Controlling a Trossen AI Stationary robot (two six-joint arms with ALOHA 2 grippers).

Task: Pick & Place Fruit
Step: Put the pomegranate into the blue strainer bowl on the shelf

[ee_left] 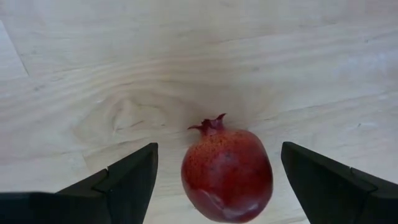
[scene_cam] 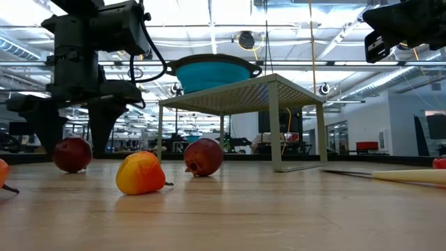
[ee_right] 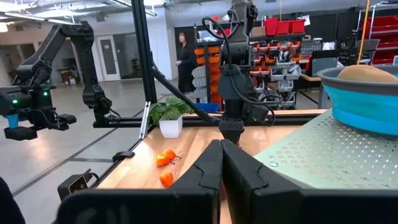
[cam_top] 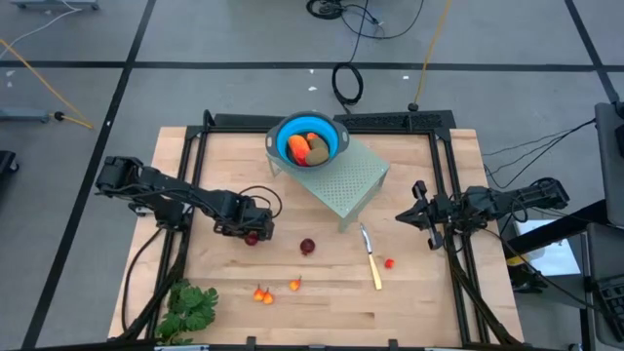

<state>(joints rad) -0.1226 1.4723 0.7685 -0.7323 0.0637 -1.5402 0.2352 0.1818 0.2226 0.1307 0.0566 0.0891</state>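
Left gripper (ee_left: 214, 180) released, fingers straddling dark red pomegranate (ee_left: 227, 175) on table (cam_top: 331, 292). Right gripper (cam_top: 421, 216) clenched, empty, waiting at table's right side.

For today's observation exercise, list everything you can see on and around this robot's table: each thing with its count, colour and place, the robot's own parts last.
Pomegranates: two, dark red; one between the left gripper's fingers, one mid-table.
Small peppers: four, orange-red; three near the front edge, one right of the knife.
Knife: one, yellow handle; right of centre.
Leafy bunch: one, green; front left corner.
Bowl: one, blue; on the stand, holding orange and olive-brown fruit.
Stand: one, pale green, perforated; back centre.
Table: one, light wood.
Person: one, dark clothes; in the room behind.
Left gripper: open, around a pomegranate.
Right gripper: shut, at the right edge.
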